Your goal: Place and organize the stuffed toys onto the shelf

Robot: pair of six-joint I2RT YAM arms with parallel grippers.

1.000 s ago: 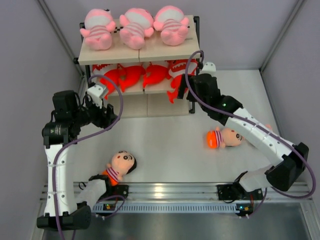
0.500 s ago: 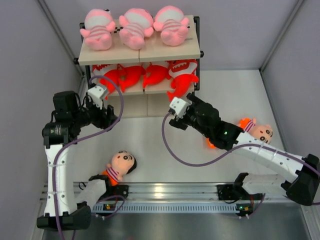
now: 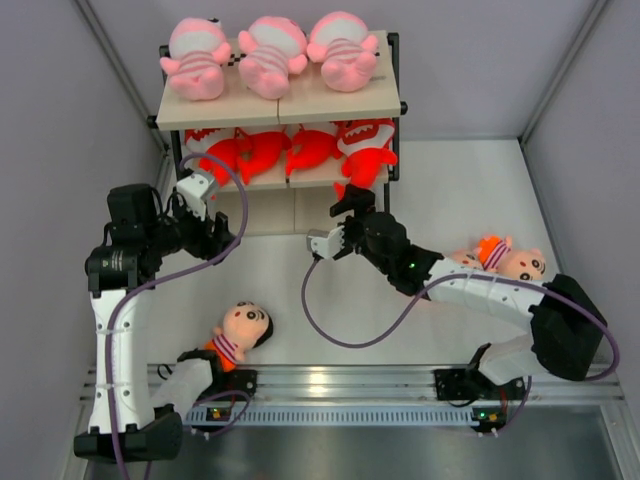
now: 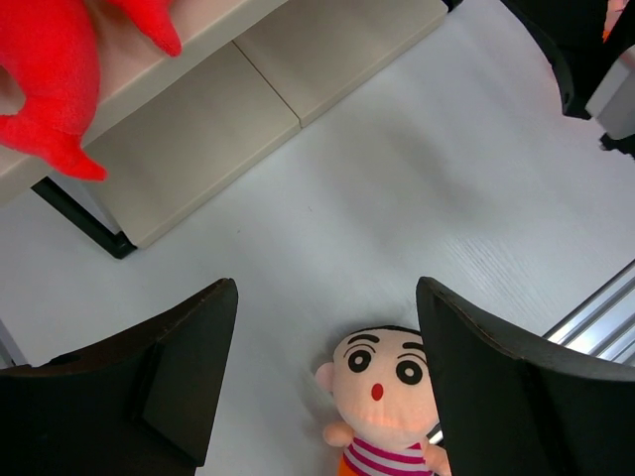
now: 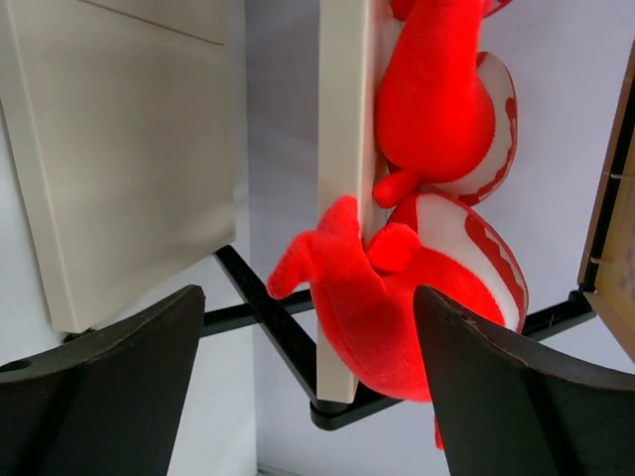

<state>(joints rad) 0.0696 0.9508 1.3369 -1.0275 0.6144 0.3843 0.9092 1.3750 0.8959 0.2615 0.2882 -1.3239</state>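
Observation:
The shelf (image 3: 340, 103) stands at the back. Three pink striped babies (image 3: 273, 55) lie on its top board and several red sharks (image 3: 300, 148) on its middle board. One boy doll (image 3: 243, 328) lies on the table at the front left, two more at the right beside my right arm. My left gripper (image 3: 220, 238) is open and empty; in its wrist view (image 4: 325, 297) the boy's head (image 4: 389, 382) lies below, between the jaws. My right gripper (image 3: 346, 206) is open and empty in front of the shelf's right end, facing a shark (image 5: 427, 297) hanging over the board's edge (image 5: 342, 149).
The shelf's bottom board (image 4: 198, 129) sits low near the table; its black frame leg (image 5: 268, 317) shows just beyond the right gripper. Grey walls enclose the table on three sides. A metal rail (image 3: 340, 385) runs along the near edge. Purple cables loop from both arms.
My right arm has drawn back from the shelf's right end and swung left and lower, in front of the shelf. The right boy dolls have not moved. The left arm has hardly moved.

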